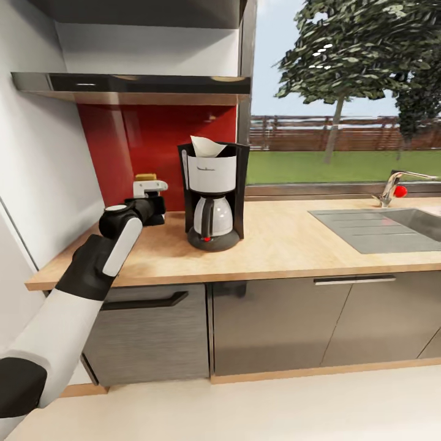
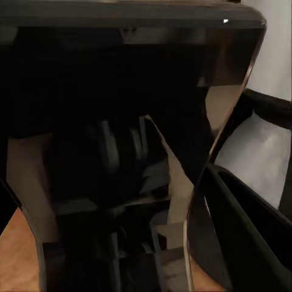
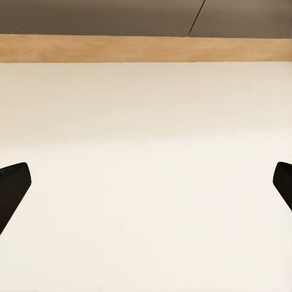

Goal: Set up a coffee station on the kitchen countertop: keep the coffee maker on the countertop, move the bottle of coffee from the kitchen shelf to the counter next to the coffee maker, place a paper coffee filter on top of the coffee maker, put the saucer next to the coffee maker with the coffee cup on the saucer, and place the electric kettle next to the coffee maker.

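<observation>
The coffee maker [image 1: 211,196] stands on the kitchen countertop [image 1: 294,245] against the red wall, and a white paper coffee filter [image 1: 205,146] sticks up from its top. Just left of it, my left gripper [image 1: 150,201] is shut on the bottle of coffee [image 1: 146,178], whose gold cap shows above the fingers. The bottle's dark flared body [image 2: 121,152] looms very close in the left wrist view, with the machine's pale carafe [image 2: 258,155] beside it. My right gripper [image 3: 146,188] is open over pale floor, its black fingertips [image 3: 12,182] far apart.
A sink [image 1: 380,229] with a faucet [image 1: 392,187] is set into the countertop at the right. A shelf hangs above the bottle and machine. Bare wood lies between the coffee maker and the sink. Grey cabinet fronts [image 1: 275,324] run below.
</observation>
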Controlling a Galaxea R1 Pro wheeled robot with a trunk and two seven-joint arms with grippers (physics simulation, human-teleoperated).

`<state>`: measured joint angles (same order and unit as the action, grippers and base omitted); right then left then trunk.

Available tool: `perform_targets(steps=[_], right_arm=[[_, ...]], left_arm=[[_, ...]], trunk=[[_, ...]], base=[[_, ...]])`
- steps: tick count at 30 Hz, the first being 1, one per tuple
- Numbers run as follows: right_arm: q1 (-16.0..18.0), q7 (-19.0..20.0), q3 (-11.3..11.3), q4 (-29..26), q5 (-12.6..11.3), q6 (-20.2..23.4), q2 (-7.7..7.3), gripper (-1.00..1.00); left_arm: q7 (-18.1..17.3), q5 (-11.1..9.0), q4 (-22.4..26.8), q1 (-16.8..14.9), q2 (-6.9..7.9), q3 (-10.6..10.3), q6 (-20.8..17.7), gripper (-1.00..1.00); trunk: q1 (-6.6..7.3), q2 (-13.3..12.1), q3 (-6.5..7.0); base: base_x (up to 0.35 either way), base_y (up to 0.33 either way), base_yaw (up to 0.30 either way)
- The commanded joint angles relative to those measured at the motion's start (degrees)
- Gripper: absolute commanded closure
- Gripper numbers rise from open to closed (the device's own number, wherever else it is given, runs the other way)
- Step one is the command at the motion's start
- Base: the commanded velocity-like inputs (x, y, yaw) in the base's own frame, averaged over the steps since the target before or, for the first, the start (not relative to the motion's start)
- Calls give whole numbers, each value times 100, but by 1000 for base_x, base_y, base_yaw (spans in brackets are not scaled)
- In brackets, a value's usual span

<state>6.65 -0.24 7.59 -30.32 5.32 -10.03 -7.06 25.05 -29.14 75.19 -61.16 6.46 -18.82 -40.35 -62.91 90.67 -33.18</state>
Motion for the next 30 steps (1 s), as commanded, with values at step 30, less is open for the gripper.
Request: perform_targets(steps=[30], right_arm=[[3, -3, 14, 8, 65, -17, 7, -100]], left_arm=[[-7, -48, -22, 342, 101, -16, 151, 100]], trunk=[[1, 3, -6]], base=[[58, 10, 0]])
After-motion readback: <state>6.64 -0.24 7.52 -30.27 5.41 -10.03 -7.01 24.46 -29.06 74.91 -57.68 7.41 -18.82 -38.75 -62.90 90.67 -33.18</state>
